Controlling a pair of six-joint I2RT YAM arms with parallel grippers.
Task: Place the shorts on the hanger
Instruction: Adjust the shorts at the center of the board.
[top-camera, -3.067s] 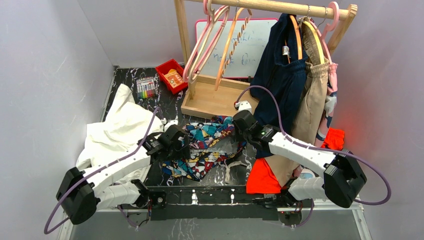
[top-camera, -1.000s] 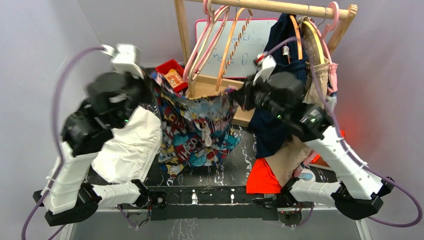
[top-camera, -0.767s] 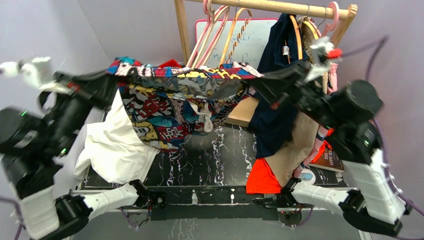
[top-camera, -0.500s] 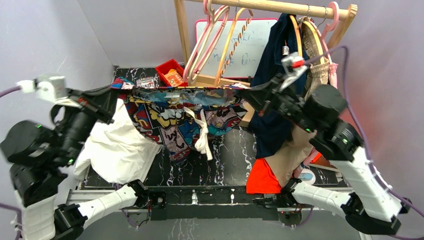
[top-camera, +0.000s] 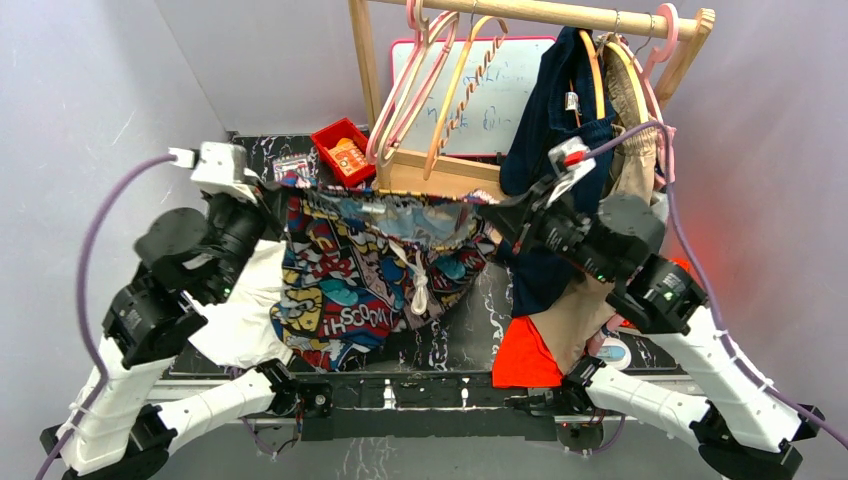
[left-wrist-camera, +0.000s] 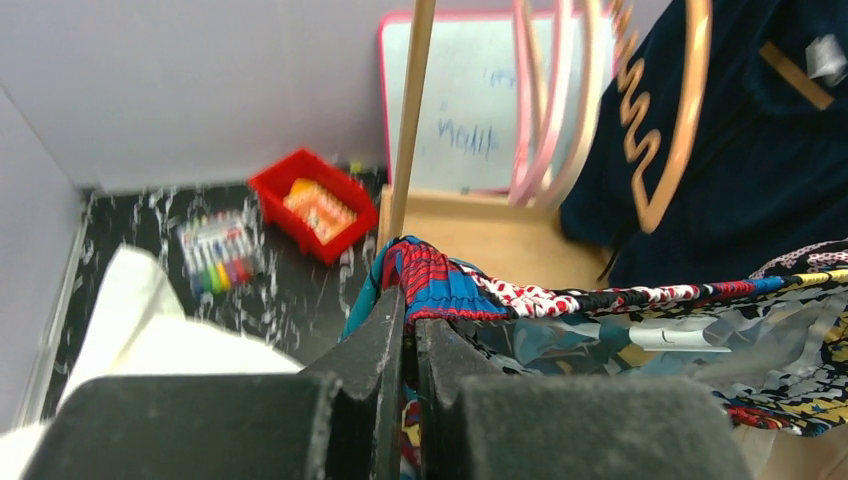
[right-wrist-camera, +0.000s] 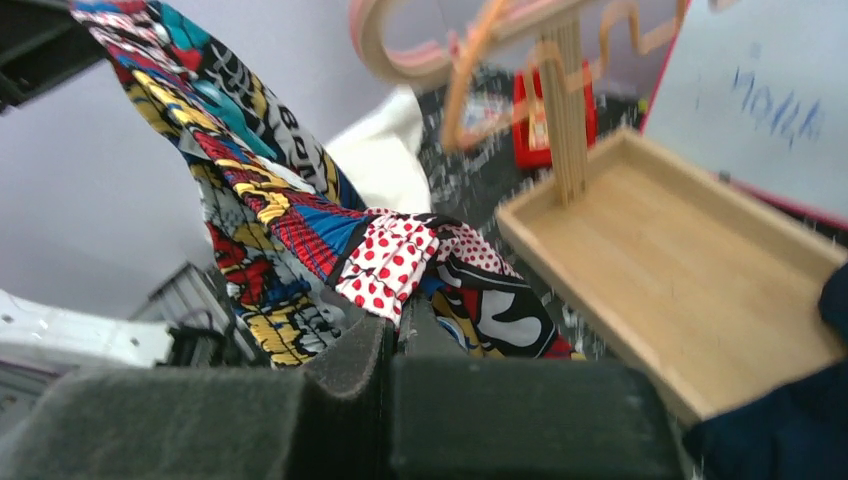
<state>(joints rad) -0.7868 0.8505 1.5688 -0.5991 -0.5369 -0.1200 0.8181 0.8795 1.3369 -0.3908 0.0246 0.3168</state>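
Note:
The comic-print shorts (top-camera: 350, 280) hang off the table, held by the waistband between both arms, with the white drawstring (top-camera: 418, 285) dangling in the middle. My left gripper (top-camera: 277, 190) is shut on the waistband's left end, seen up close in the left wrist view (left-wrist-camera: 408, 322) with the shorts (left-wrist-camera: 600, 300) stretching away to the right. My right gripper (top-camera: 503, 212) is shut on the other end, where red-dotted fabric of the shorts (right-wrist-camera: 390, 260) sits in the gripper (right-wrist-camera: 398, 325). The light-orange hanger (top-camera: 462, 85) with its zigzag bar (left-wrist-camera: 640, 110) hangs on the rail behind and above the shorts.
A wooden rack (top-camera: 440, 195) stands at the back with pink hangers (top-camera: 405, 85), a whiteboard (top-camera: 505, 95), and navy (top-camera: 555, 160) and beige (top-camera: 625, 200) garments at the right. A red bin (top-camera: 342, 150), markers (top-camera: 291, 170), a white cloth (top-camera: 245, 300) and an orange cloth (top-camera: 525, 355) lie around.
The shorts went from the table up into the air. Over the last second both arms swung wide and high with them, then came back in and down, so the waistband now sags.

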